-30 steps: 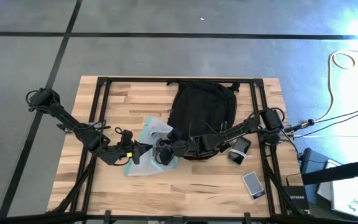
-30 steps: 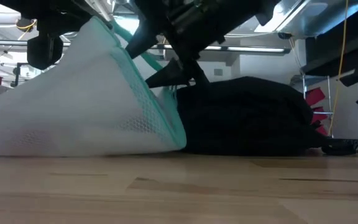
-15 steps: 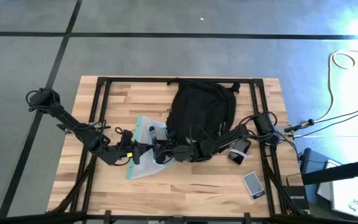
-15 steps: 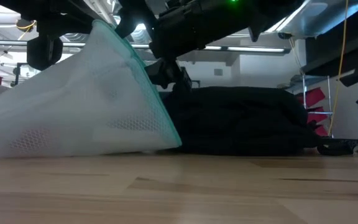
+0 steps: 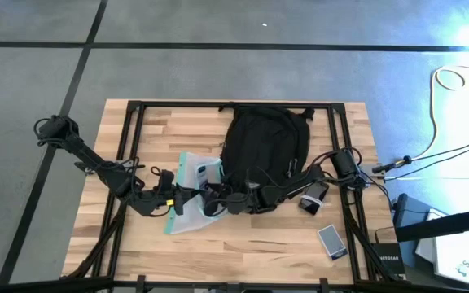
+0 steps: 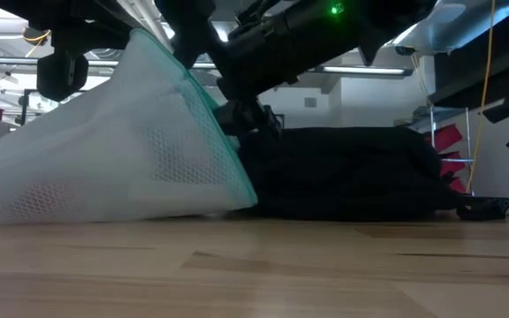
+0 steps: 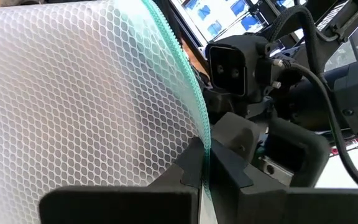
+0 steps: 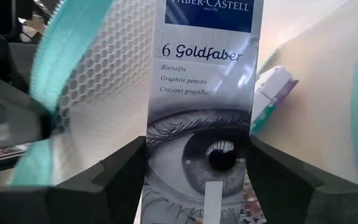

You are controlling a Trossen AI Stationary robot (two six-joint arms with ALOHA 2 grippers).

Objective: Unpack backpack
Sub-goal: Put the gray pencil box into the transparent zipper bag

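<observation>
Pinching the teal edge of the mesh pouch (image 7: 92, 106), the left gripper (image 5: 174, 198) props its mouth open so the right gripper (image 8: 197, 186), fingers clamped on a pencil tin (image 8: 205, 112), can draw it out; the backpack (image 5: 263, 146) lies far-centre.

Changes we record. Right gripper (image 5: 212, 202): has moved further left, away from the backpack (image 5: 265, 150), deeper over the mesh pouch (image 5: 187, 195); in the right wrist view its fingers (image 8: 114, 174) clasp a pencil tin (image 8: 201, 118). Mesh pouch: shifted slightly; we see its teal edge (image 6: 208, 119) leaning less steeply in the low view.
</observation>
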